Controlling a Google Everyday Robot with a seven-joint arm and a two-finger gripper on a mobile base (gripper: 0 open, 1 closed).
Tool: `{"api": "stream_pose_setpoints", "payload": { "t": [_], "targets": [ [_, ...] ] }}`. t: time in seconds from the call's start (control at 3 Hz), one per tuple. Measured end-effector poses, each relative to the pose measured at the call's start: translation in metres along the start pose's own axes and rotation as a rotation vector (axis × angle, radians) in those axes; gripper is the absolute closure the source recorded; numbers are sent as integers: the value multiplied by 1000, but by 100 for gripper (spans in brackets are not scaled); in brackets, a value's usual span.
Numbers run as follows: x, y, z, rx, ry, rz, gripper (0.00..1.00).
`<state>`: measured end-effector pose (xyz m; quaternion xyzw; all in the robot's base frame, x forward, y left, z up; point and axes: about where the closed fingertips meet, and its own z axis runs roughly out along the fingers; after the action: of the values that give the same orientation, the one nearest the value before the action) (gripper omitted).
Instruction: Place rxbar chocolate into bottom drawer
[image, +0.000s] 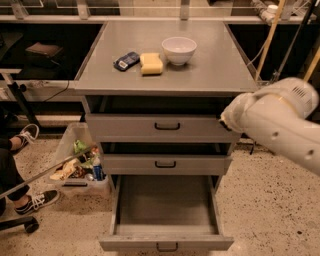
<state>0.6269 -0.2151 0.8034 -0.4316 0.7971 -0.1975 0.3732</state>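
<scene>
The bottom drawer (167, 243) is pulled open, and its grey interior holds nothing that I can see. The two drawers above it are closed. The rxbar chocolate is not in view. My white arm (280, 125) comes in from the right. My gripper (223, 121) shows only as a dark tip at the arm's end, beside the right end of the top drawer front. The arm's shell hides the rest of it.
On the cabinet top (215, 70) lie a dark blue phone-like device (126, 60), a yellow sponge block (151, 63) and a white bowl (179, 49). A bin of rubbish (80, 167) stands on the floor at the left. A person's shoes (35, 200) are at the far left.
</scene>
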Motion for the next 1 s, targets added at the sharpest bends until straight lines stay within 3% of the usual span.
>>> {"api": "stream_pose_setpoints", "payload": {
  "t": [0.33,0.67,1.0],
  "targets": [
    [49,34,69,-49,1,75,100],
    [90,75,113,-142,20,163,100],
    [95,88,121,-169,25,183,100]
  ]
}}
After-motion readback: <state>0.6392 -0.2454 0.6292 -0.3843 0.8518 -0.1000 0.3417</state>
